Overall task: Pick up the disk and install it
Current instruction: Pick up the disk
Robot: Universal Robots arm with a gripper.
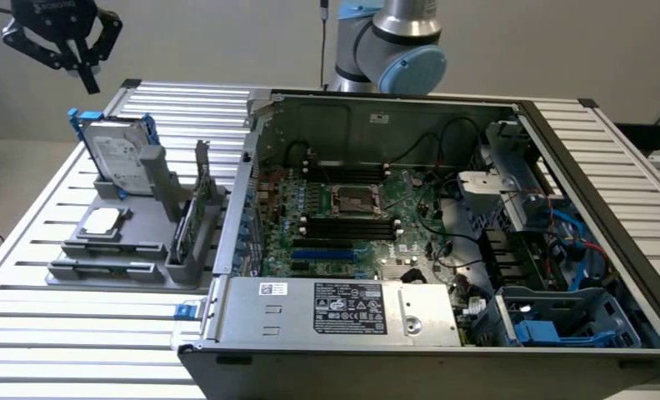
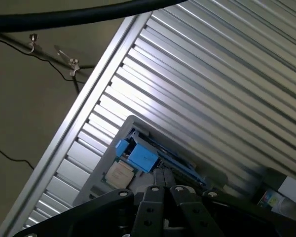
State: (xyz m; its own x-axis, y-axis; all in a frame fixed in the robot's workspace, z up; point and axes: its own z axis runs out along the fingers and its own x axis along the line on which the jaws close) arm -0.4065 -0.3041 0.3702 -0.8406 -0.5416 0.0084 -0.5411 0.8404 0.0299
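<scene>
The disk (image 1: 121, 154), a silver-grey hard drive with a white label and a blue carrier frame, stands upright in a grey holder (image 1: 107, 254) on the exterior view's left. My gripper (image 1: 87, 82) hangs in the air above and behind it, well apart from it, fingers shut and holding nothing. In the wrist view the shut gripper (image 2: 163, 180) looks down on the disk's blue-framed top edge (image 2: 142, 158) from a height.
An open computer case (image 1: 252, 192) with its motherboard exposed fills the middle of the slatted metal table (image 1: 41, 342). A grey power supply box (image 1: 342, 308) sits along its front. A small square chip (image 1: 102, 220) lies on the holder. Cables run over the floor (image 2: 19, 123) beyond the table edge.
</scene>
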